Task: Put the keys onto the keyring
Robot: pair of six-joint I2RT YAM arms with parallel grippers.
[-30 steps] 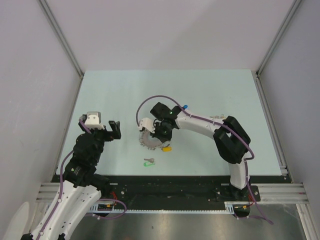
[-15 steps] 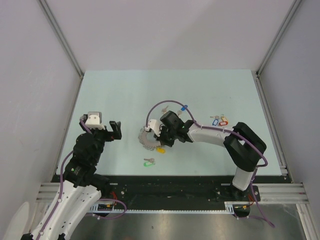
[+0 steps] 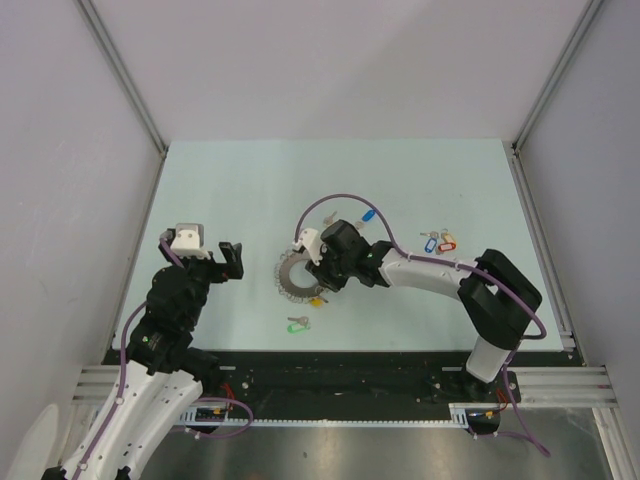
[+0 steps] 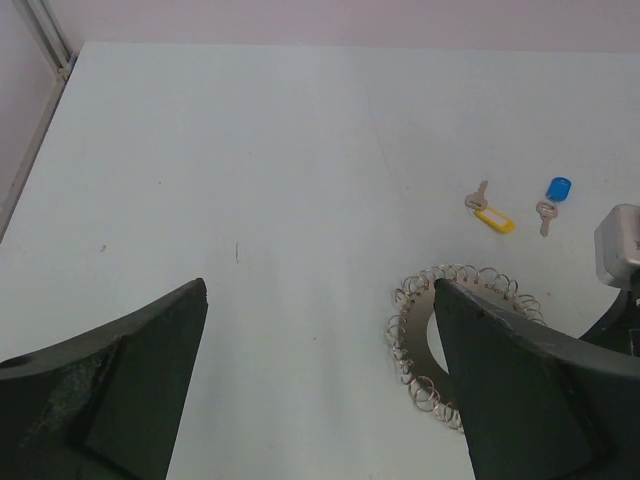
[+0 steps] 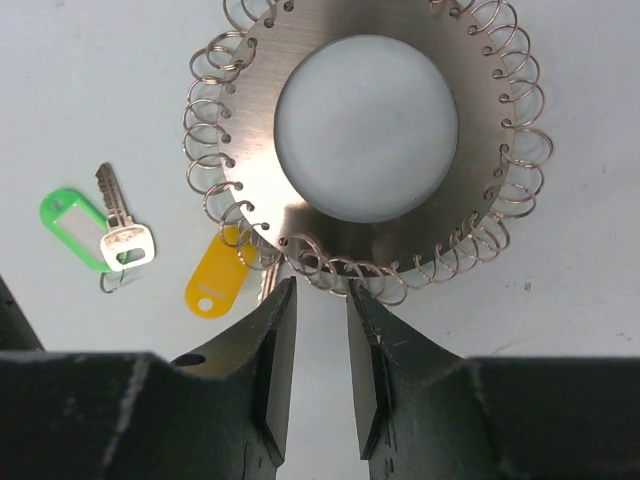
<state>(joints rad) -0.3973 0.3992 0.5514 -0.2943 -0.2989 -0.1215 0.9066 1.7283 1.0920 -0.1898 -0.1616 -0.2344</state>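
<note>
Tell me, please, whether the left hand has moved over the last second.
No. The left hand sits in the same spot beside the table's left rail, open.

The top camera looks steeply down from high behind the near edge, taking in the whole table (image 3: pixel 250 180). The left wrist camera looks slantwise across it from farther off. The right wrist camera hangs close, facing straight down. All three share the keyring (image 5: pixel 365 245) (partly hidden in the left wrist view).

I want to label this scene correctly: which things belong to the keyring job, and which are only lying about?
Job: keyring; yellow-tag key; green-tag key; blue-tag key; other tagged keys.
Not the job: table; purple cable.
</note>
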